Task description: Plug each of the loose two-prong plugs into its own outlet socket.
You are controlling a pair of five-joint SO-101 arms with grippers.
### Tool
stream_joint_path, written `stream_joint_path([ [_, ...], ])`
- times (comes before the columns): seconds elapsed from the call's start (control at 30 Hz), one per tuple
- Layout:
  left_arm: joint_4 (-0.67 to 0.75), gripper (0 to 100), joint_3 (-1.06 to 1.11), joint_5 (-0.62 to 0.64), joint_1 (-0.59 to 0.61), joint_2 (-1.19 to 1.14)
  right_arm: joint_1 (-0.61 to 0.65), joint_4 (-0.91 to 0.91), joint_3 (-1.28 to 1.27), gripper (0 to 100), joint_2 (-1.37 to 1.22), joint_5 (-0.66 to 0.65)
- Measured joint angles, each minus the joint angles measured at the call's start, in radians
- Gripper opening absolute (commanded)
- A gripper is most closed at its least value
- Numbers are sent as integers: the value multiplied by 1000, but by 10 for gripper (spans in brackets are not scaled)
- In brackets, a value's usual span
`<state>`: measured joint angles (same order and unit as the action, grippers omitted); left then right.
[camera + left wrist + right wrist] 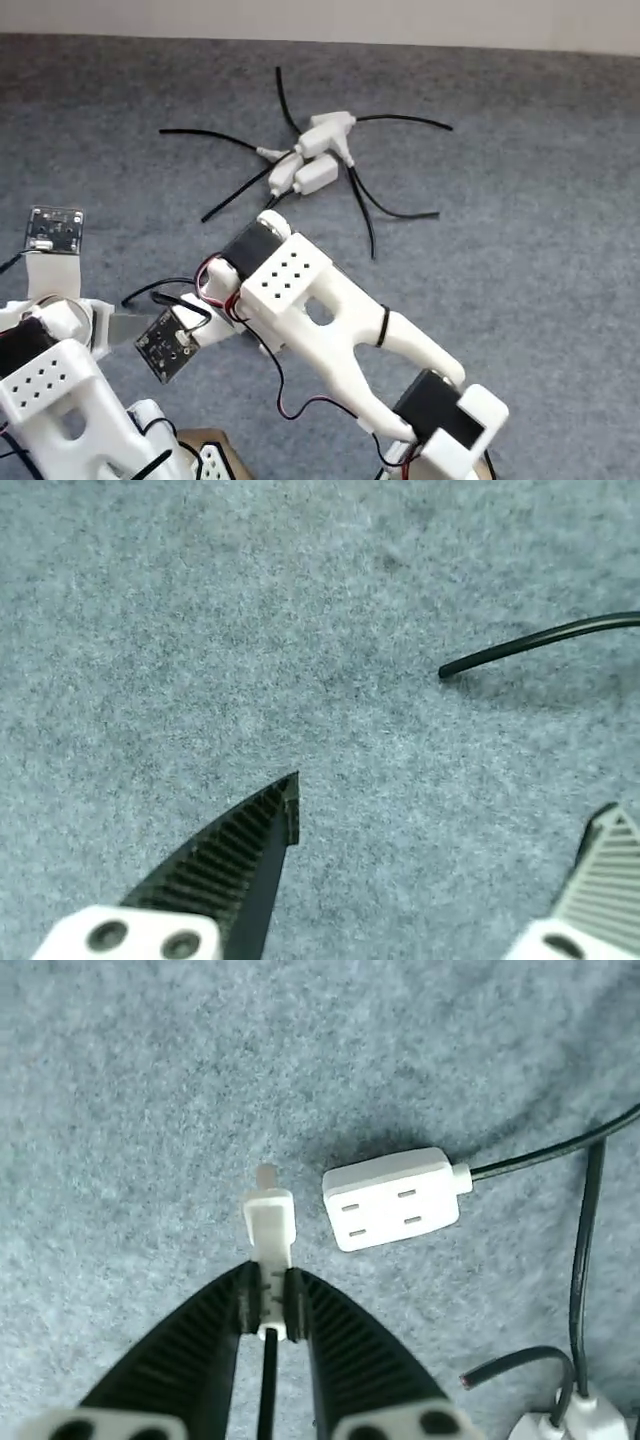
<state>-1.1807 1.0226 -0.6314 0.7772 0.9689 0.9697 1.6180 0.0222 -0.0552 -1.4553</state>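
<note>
Two arms stood over your grey surface (pixel 520 250), seen from above. Your right end effector (pixel 270 1282) pinched a white two-prong plug (pixel 270 1218) by its rear, fingers pressed against both sides and prongs pointing away from the wrist. That plug sat just beside a white outlet block (pixel 395 1198) without touching it. The block's slotted face was turned up, and its black cord (pixel 560 1148) ran off sideways. Your left end effector (pixel 450 795) was spread wide above the grey surface, near the cut end of another black cord (pixel 540 638). From overhead, a bunch of white plugs and blocks (pixel 312 170) lay mid-surface, their cords fanning outward.
</note>
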Motion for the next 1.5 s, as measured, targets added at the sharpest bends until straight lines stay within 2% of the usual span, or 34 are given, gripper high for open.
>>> stream_joint_path([
  [0.17, 0, 424, -23, -3, 0, -5, -60, -80, 43, 6, -98, -5],
  [0.3, 0, 423, -23, -3, 0, -5, -115, -150, 132, 6, -170, 123],
  [0.4, 0, 423, -23, -3, 0, -5, -161, -229, 219, 6, -190, 402],
  [0.6, 18, 425, -15, 8, 0, -5, -279, -275, 295, 6, -187, 1189],
  [0.67, 77, 425, 18, 23, 0, -5, -282, -316, 238, 6, -153, 1324],
  [0.8, 222, 426, 112, 28, -46, -5, -204, -488, 20, 6, 9, 1389],
  [1.0, 299, 426, 138, 92, -213, -5, -157, -1005, -554, 5, 288, 1416],
  [1.07, 305, 426, 138, 124, -275, -5, -149, -1120, -713, 5, 333, 1416],
  [1.23, 362, 426, 164, 190, -373, 51, -157, -1201, -829, 5, 411, 1410],
  [1.4, 377, 426, 298, 172, -396, 313, -167, -1280, -930, 5, 468, 1407],
  [1.5, 325, 426, 364, 167, -413, 491, -167, -1309, -976, 5, 531, 1384],
])
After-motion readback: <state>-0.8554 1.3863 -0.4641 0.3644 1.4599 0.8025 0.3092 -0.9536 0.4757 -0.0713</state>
